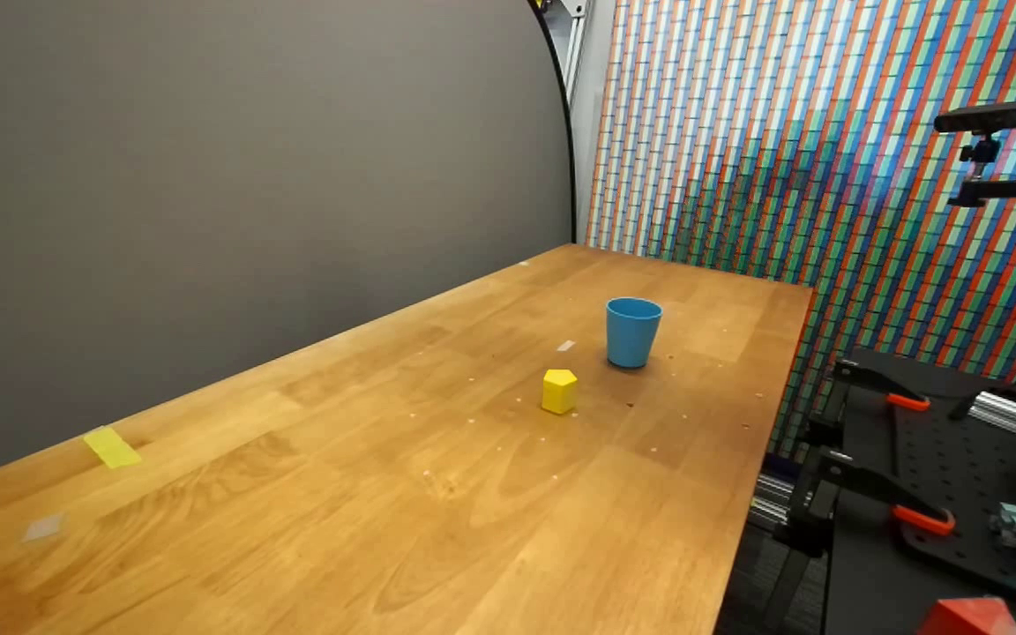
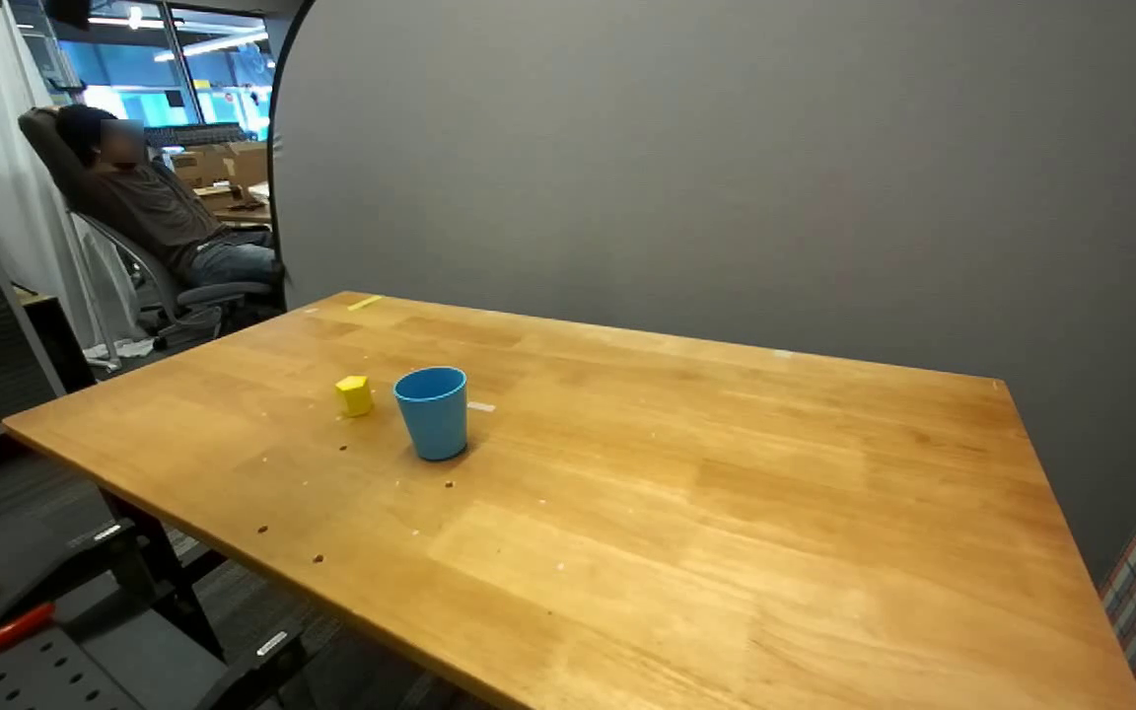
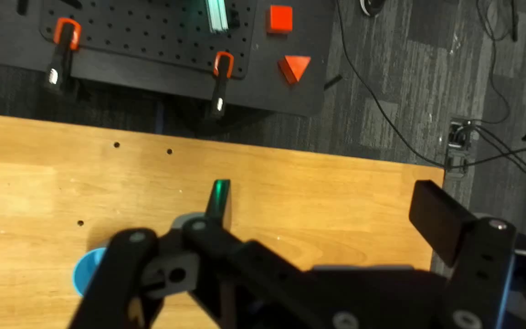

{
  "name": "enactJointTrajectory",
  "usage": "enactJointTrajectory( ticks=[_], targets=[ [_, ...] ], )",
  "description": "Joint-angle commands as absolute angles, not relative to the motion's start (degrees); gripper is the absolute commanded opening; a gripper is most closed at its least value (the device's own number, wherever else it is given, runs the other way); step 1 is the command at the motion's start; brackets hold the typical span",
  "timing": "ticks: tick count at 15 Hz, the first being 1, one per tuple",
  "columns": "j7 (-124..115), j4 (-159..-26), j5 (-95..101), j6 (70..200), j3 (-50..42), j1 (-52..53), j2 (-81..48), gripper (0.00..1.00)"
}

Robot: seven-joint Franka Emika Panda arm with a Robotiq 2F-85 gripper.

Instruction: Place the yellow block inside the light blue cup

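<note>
The yellow block [image 1: 559,393] stands on the wooden table as a small five-sided piece; it also shows in an exterior view [image 2: 354,396]. The light blue cup [image 1: 632,333] stands upright beside it, with a gap between them, and it shows in an exterior view [image 2: 433,414]. Its open mouth faces up. In the wrist view the cup [image 3: 87,270] is at lower left, partly covered by the gripper's body. My gripper [image 3: 321,192] is wide open and empty, above the table. It is out of sight in both exterior views. The yellow block is not visible in the wrist view.
The wooden table [image 1: 340,529] has a flat yellow tape patch [image 1: 113,447] near one edge. A black bench [image 3: 153,77] with orange-tipped clamps stands alongside, across a gap. A red cube [image 3: 280,19] and a red wedge [image 3: 295,68] lie on it. A grey screen [image 2: 726,177] borders the table.
</note>
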State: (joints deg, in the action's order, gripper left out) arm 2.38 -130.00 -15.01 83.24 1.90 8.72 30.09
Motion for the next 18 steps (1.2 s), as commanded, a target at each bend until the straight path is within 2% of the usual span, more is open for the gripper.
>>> enactJointTrajectory(
  ticks=[1, 5, 11, 15, 18],
  targets=[
    [1.2, -131.0, -22.5, 96.5, 5.1, 8.8, 22.9, 1.00],
    [1.4, -133.0, -30.8, 113.3, 8.9, 11.0, 12.8, 1.00],
    [-4.5, -133.3, -28.4, 128.4, 13.9, 13.6, 0.6, 1.00],
    [-16.5, -134.2, -15.8, 138.0, 14.6, 14.7, -5.4, 1.00],
    [-28.0, -134.1, -2.4, 139.0, 12.3, 15.4, -8.1, 1.00]
  ],
)
